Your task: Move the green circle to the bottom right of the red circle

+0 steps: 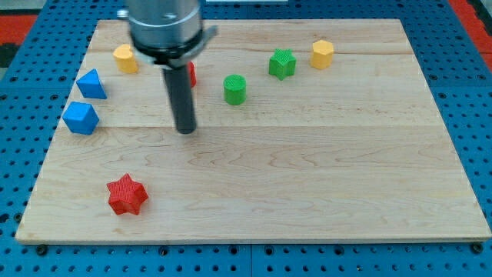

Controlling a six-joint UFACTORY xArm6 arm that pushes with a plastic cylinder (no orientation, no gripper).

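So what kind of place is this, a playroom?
More likely a robot test bench: a wooden board on a blue perforated base, small coloured blocks like the green circle, and my tip clear of them.

Rod upright, my tip (pixel 185 131) on board, view's centre-left.

The table (pixel 307 177) is light, pale wood with visible grain lines and plank seams; its finish is smooth with a low satin sheen. It rests on a blue perforated surface (pixel 473 115) with a regular hole pattern, apparently plastic or painted metal.

The rod ending in my tip (pixel 185 131) is dark, smooth and semi-matt. The housing (pixel 164 27) above it is grey, metallic in look, with soft highlights.

The green circle (pixel 235 89), green star (pixel 282 63), red star (pixel 127 194), blue blocks (pixel 81 118) and yellow blocks (pixel 322 54) look like matt plastic with fine ridged surfaces.
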